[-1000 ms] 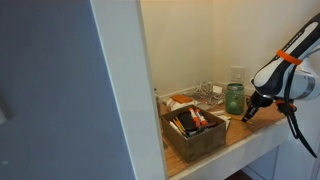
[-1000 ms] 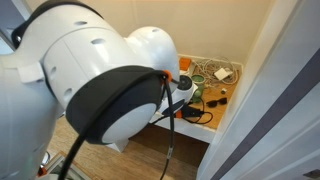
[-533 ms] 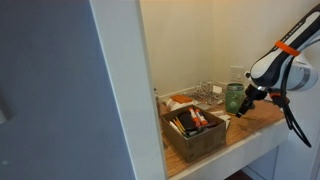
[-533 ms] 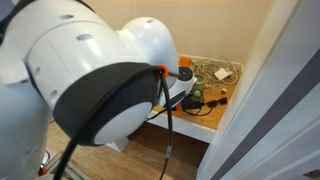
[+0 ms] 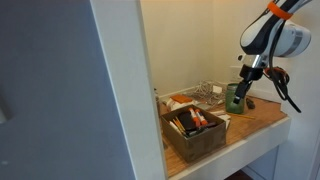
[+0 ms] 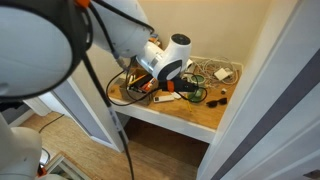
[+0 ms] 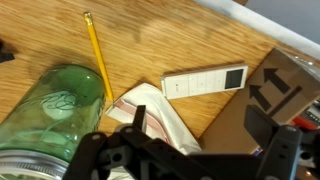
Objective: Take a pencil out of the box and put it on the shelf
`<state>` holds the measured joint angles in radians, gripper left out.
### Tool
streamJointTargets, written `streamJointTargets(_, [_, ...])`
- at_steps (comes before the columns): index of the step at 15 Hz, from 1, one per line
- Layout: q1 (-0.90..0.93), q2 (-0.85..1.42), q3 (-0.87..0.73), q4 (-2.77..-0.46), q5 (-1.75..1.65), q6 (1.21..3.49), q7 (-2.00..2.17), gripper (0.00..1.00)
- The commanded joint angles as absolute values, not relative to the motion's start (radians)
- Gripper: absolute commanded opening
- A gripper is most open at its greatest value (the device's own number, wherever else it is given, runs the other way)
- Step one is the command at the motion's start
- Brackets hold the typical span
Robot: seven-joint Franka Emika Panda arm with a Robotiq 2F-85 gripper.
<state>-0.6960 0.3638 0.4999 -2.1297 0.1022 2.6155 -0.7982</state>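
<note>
A yellow pencil (image 7: 97,55) lies flat on the light wooden shelf (image 7: 180,35), free of my gripper, in the wrist view. My gripper (image 7: 200,125) hangs open above the shelf, with a cloth, a white remote and bare wood between its dark fingers (image 7: 139,118). The brown box (image 5: 195,130) with several writing sticks stands at the shelf's front edge in an exterior view; its arrow-marked side (image 7: 272,92) shows at the right of the wrist view. In both exterior views the gripper (image 5: 241,92) (image 6: 183,88) is raised above the shelf (image 5: 262,118), by the green jar.
A green glass jar (image 7: 48,112) (image 5: 231,100) stands right beside the pencil. A white remote (image 7: 203,81) and a white cloth with red stripes (image 7: 150,108) lie under the gripper. A tangle of white cables (image 5: 208,92) sits at the back. White walls enclose the shelf.
The jaws have gone from nearly shut to wide open. The arm has risen from low over the shelf's right end and moved back toward the jar.
</note>
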Motion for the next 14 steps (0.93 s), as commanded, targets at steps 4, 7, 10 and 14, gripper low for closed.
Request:
streamJointTargets(4, [-0.313,0.237,0.218,-2.048,0.143,2.343,-0.522,1.0])
streamJointTargets(7, [-0.188,0.224,0.151,-2.024,0.099,2.294,-0.404,1.0])
streamJointTargets(10, [-0.098,0.196,0.082,-2.028,-0.017,2.306,-0.243,1.0])
streamJointTargets(14, [-0.039,0.148,0.015,-2.03,-0.175,2.278,-0.074,1.0])
